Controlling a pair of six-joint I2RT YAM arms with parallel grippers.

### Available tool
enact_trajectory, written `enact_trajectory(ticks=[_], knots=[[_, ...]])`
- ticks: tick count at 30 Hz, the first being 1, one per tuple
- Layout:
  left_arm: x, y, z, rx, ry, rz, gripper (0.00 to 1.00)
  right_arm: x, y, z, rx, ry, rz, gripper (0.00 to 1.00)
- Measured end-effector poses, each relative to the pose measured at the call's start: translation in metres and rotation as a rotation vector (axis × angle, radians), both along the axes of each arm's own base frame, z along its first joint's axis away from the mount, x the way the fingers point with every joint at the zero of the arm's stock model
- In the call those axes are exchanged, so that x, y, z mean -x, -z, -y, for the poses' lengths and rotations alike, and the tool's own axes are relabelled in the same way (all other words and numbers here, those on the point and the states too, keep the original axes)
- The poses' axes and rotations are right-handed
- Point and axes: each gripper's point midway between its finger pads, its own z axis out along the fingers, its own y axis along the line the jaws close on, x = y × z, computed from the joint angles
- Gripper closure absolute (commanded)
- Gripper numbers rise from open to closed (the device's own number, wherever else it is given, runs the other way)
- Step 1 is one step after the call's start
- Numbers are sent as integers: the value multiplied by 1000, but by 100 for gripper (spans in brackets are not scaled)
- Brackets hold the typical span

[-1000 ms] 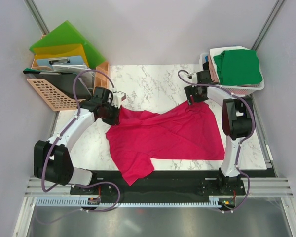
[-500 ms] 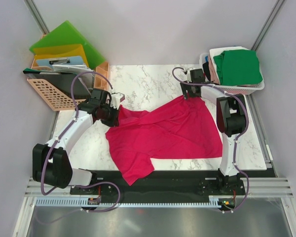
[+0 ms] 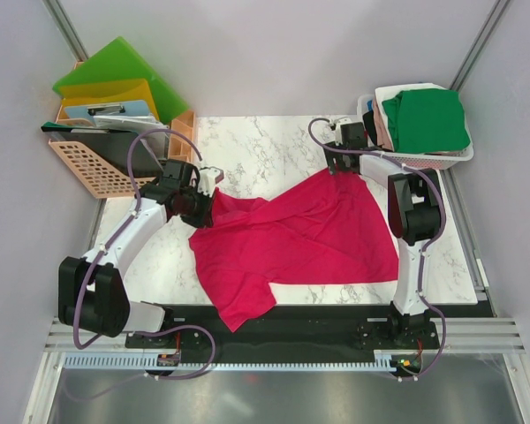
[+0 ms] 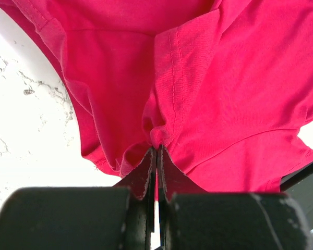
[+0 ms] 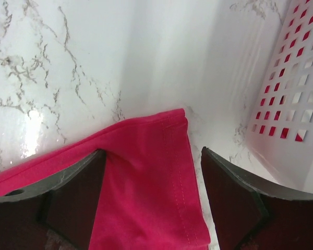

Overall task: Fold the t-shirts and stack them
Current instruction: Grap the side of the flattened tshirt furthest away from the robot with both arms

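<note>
Top view: crimson-pink cloth t-shirt [image 3: 300,238] lying spread and rumpled mid white marble tabletop [image 3: 265,146]. White perforated plastic basket [image 3: 424,163] sitting far right, holding folded green t-shirt [image 3: 424,119].

Left wrist: left gripper [image 4: 156,156] clenching tight on bunched shirt seam.

Right wrist: right gripper [image 5: 152,156] gaping wide, fingers [image 5: 73,198] straddling shirt's far-right corner, gripping nothing.

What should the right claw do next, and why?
Probably close on the shirt corner. The right claw stands open with that hemmed corner lying between its jaws, while the left claw is shut on the shirt's other side, so a second grip would let both arms lift it.
</note>
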Motion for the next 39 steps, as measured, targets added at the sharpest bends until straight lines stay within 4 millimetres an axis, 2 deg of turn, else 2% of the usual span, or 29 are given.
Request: enact_trajectory(ticks=[3, 11, 15, 20, 28, 34, 38, 39], knots=[[1, 2, 0, -1, 0, -5, 98, 7, -1, -2, -38, -20, -11, 19], [2, 4, 0, -3, 0, -12, 98, 27, 0, -26, -189, -160, -115, 19], [2, 4, -1, -4, 0, -13, 98, 32, 1, -28, -203, -175, -144, 19], [2, 4, -1, -6, -2, -12, 98, 14, -9, -7, -158, -112, -87, 20], [2, 5, -1, -7, -2, -15, 98, -1, -13, 1, -83, -57, -7, 19], [2, 5, -1, -8, -2, -15, 98, -6, -4, -1, -100, -30, -16, 20], [4, 7, -2, -10, -2, -21, 98, -13, 17, -13, -134, -35, -29, 21], [5, 9, -2, -12, -2, -26, 98, -18, 16, -13, -142, -33, -15, 21]])
